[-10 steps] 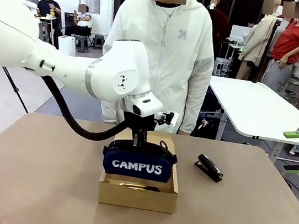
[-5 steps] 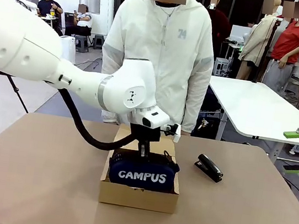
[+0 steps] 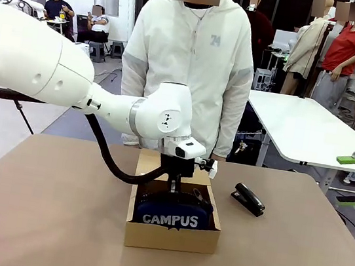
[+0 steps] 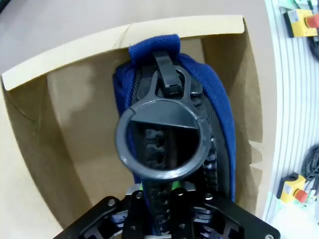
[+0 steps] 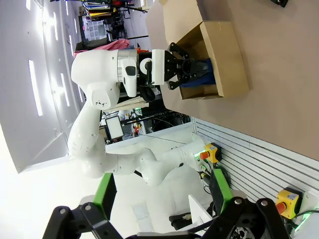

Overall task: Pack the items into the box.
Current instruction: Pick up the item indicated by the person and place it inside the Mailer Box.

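navy pouch (image 3: 171, 217) sits in the box (image 3: 171, 239) below the left gripper (image 3: 173, 189), jaws narrowly pinching its zip edge; next probably release, then lift.

One brown tabletop (image 3: 54, 208) carries one cardboard box (image 3: 171, 237), one navy pouch (image 3: 153, 209) (a single white word, "CAMPUS", is printed on it) and one black stapler (image 3: 248, 199). There are two tools, the left tool (image 3: 173, 187) and the right tool (image 3: 349, 180), each with two fingers, and one person (image 3: 186, 68) in a white jacket. The pouch has one zip with one ring-shaped pull (image 4: 160, 137), and the box has one lid flap (image 3: 150, 162).
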`<control>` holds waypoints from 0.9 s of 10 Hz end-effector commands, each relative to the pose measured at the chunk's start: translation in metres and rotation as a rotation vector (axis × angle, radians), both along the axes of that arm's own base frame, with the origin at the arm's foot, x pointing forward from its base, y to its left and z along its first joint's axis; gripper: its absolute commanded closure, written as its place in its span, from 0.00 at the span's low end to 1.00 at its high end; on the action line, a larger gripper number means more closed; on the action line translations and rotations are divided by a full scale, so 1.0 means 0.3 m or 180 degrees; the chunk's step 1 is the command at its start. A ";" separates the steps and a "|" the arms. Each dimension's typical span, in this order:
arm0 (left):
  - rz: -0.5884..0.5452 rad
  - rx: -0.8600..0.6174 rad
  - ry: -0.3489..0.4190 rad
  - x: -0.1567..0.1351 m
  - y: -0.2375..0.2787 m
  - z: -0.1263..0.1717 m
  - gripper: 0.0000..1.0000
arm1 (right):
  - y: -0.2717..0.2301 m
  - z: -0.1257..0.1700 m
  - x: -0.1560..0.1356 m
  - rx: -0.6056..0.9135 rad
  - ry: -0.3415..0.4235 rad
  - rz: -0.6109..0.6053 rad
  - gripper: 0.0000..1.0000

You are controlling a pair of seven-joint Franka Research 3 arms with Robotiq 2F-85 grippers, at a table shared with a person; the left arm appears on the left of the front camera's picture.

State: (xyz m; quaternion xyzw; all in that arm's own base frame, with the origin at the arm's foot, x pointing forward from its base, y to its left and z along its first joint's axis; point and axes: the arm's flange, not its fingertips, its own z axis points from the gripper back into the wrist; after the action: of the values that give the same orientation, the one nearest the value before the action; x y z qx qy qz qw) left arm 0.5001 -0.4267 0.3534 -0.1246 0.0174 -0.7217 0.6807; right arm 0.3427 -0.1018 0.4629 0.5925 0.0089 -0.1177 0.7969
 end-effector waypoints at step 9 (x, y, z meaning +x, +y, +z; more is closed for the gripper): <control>0.0036 -0.0148 -0.0735 -0.061 0.192 0.393 0.00 | -0.006 0.007 -0.002 -0.0013 -0.0039 0.0029 0.00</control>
State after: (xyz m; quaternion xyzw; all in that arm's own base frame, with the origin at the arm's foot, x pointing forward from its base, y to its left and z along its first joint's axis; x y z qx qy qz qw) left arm 0.4998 -0.3922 0.4617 -0.0755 -0.0550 -0.7202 0.6874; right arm 0.3428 -0.1017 0.4628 0.5926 0.0091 -0.1177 0.7968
